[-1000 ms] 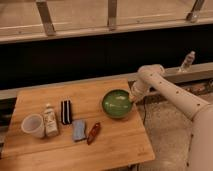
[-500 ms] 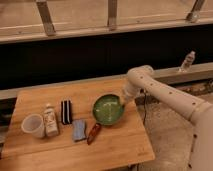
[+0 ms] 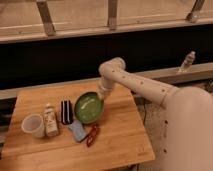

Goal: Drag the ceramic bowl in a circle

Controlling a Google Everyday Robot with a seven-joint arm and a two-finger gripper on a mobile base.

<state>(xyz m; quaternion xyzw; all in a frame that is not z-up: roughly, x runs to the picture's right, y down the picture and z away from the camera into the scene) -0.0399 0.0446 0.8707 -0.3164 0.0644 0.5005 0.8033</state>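
Observation:
The ceramic bowl (image 3: 89,108) is round, shallow and glossy green with a darker rim. It sits near the middle of the wooden table (image 3: 125,140), close to the black item and the blue item. My gripper (image 3: 102,96) comes down from the white arm (image 3: 135,82) at the bowl's upper right rim and touches it there. The bowl looks tipped toward the camera.
A pale plastic cup (image 3: 33,125) and a small bottle (image 3: 49,120) stand at the left. A black item (image 3: 66,111), a blue item (image 3: 77,131) and a red item (image 3: 92,135) lie by the bowl. A clear bottle (image 3: 187,61) stands on the ledge at the right.
The bowl has been dragged left and toward the front of the table, close to the black, blue and red items. The arm swung left with it.

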